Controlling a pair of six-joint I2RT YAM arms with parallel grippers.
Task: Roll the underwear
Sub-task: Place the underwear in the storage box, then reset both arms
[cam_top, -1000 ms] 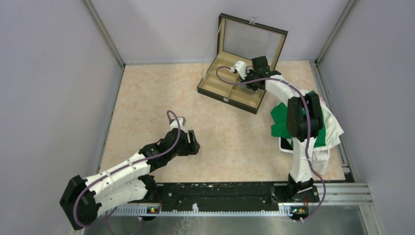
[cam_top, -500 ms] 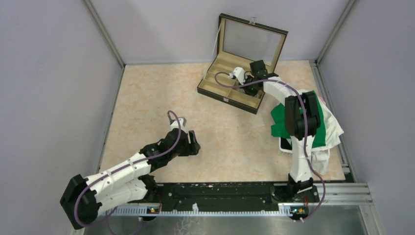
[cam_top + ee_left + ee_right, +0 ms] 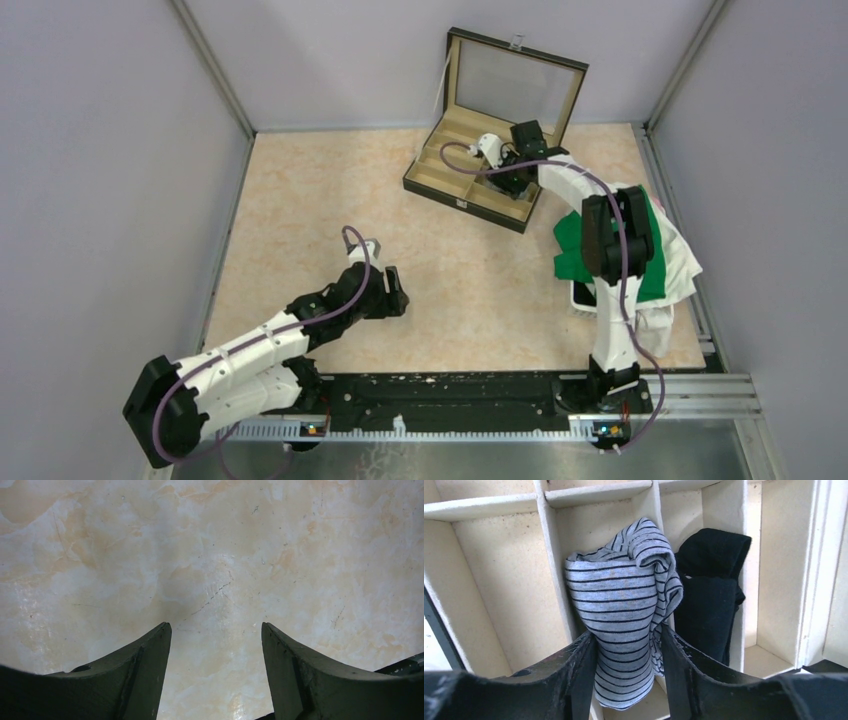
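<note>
Beneath the left gripper (image 3: 216,626), only bare marbled table (image 3: 210,540) is seen, and its jaws are spread wide with nothing between them. Around the right gripper (image 3: 628,632), the compartmented case (image 3: 489,502) is laid open. Between that gripper's fingers, grey striped underwear (image 3: 619,585) is bunched in one compartment; whether it is squeezed or merely flanked cannot be told. Just right of the fingers, black underwear (image 3: 711,595) is tucked in the next compartment.
</note>
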